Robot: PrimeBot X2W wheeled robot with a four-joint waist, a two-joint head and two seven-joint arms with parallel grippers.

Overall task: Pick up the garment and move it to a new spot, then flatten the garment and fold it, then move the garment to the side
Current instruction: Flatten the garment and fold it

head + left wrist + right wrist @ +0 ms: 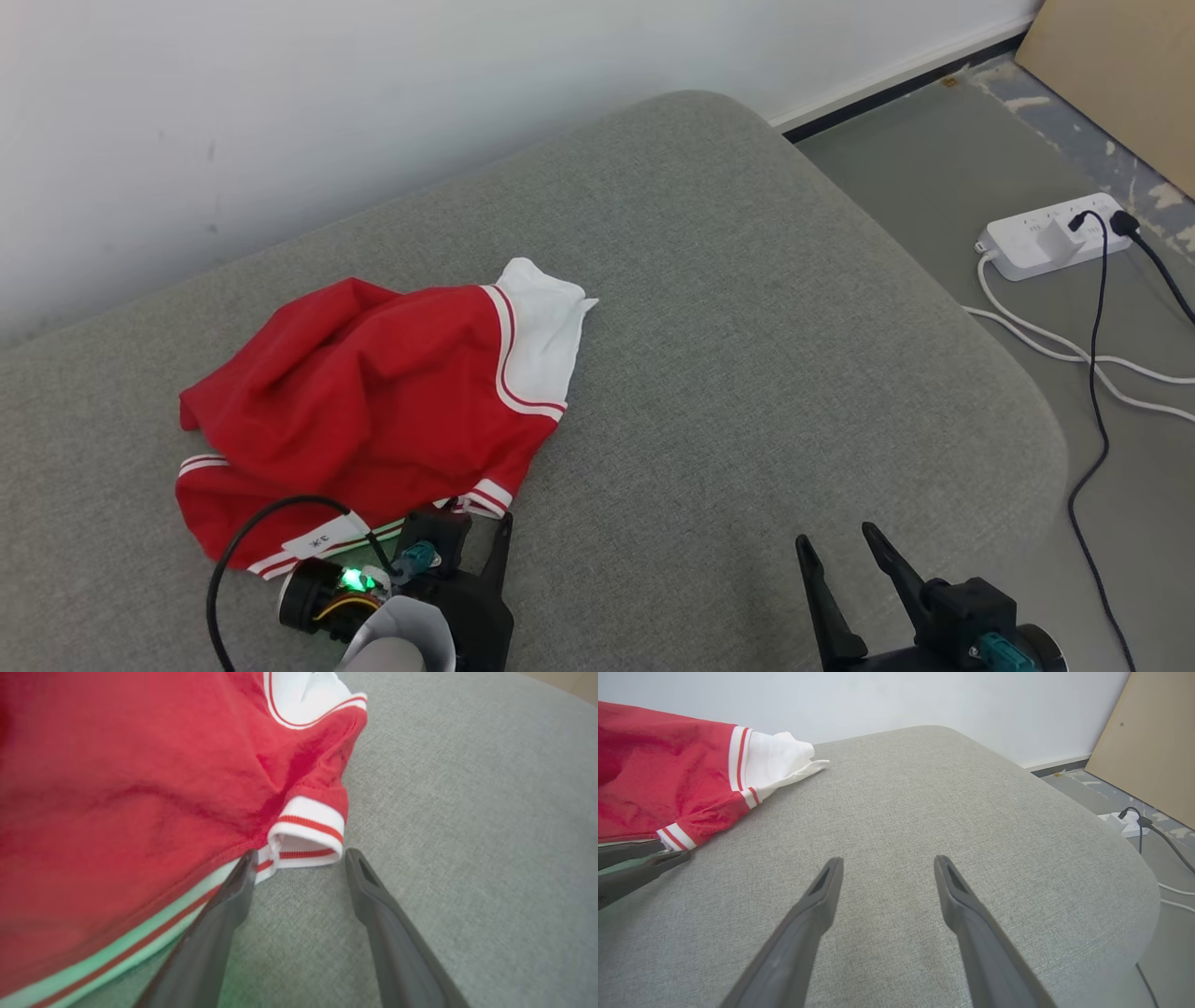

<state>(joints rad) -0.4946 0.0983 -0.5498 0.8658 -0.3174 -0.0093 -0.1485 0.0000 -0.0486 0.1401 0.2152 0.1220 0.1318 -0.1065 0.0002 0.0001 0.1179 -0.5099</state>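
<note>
Red garment (373,401) lies crumpled at nine o'clock on the grey cushion (747,327) in my head view. Left wrist view: my left gripper (301,858) has its fingers spread, the striped cuff (308,833) at twelve o'clock. Right wrist view: my right gripper (888,861) has its fingers spread over bare cushion.
</note>
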